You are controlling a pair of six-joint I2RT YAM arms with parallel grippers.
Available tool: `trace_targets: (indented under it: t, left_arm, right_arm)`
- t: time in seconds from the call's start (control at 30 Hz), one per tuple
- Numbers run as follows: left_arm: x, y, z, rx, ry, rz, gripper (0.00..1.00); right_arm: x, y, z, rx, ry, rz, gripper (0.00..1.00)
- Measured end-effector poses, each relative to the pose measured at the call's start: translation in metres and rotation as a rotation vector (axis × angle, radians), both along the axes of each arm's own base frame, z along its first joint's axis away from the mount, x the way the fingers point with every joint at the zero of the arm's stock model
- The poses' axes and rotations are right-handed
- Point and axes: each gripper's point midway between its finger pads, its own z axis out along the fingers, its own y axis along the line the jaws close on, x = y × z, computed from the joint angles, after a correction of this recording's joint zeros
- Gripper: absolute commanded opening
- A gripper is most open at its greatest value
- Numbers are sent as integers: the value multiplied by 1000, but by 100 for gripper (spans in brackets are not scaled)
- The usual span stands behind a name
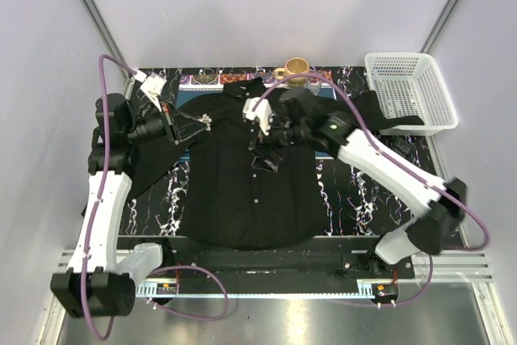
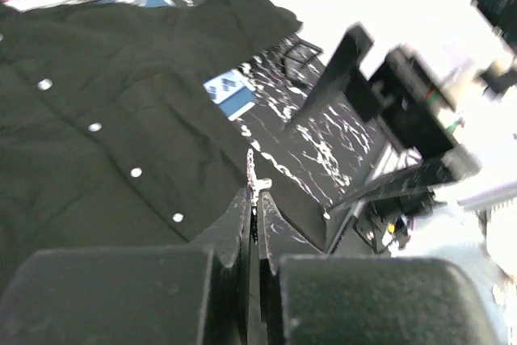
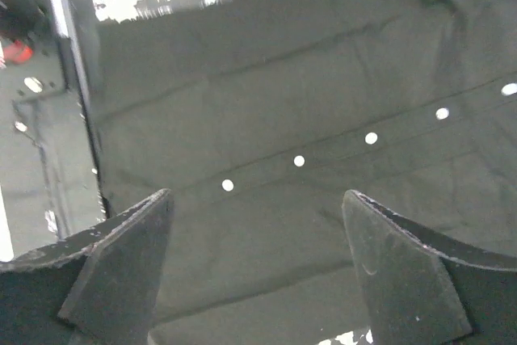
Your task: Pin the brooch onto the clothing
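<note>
**Left gripper [image 2: 257, 199] pinches the brooch [image 2: 255, 174] above the shirt [image 1: 234, 199]**

Filling the bottom of the left wrist view, the left gripper's two dark fingers are pressed together. The tiny silvery brooch is caught upright at their tips. Seen from above, this gripper hovers toward the left edge of the worktop [image 1: 347, 191], over the shirt's shoulder and sleeve (not over the button row).

The black shirt lies flat across the middle of the marbled worktop, collar toward the far edge. The right gripper [image 3: 258, 264] hangs above the chest with its jaws spread wide and nothing between them. Small white buttons [image 3: 299, 161] run across the cloth beneath it.

The step in hand appears to be carrying the brooch to the cloth; it is not yet pinned. The next move likely calls for lowering the brooch onto the fabric while the right gripper steadies or lifts it. Whether the pin is open is too small to tell.

A white basket [image 1: 408, 62] sits at the far right corner. A gold cup [image 1: 296, 65] stands at the far edge beside the collar. A corner of the blue-and-white mat under the shirt shows just beside it. The right arm stretches across the chest, crowding the likely pinning area.
</note>
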Motion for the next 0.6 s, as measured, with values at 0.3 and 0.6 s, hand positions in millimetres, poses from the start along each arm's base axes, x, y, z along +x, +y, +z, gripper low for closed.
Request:
trace_targets:
  t: [0.3, 0.6]
  left_arm:
    - [74, 58, -65, -10, 213, 221, 0]
    - [107, 81, -121, 8, 356, 282, 0]
  right_arm:
    - [37, 23, -143, -300, 176, 48, 69]
    - [82, 57, -203, -337, 162, 22, 52]
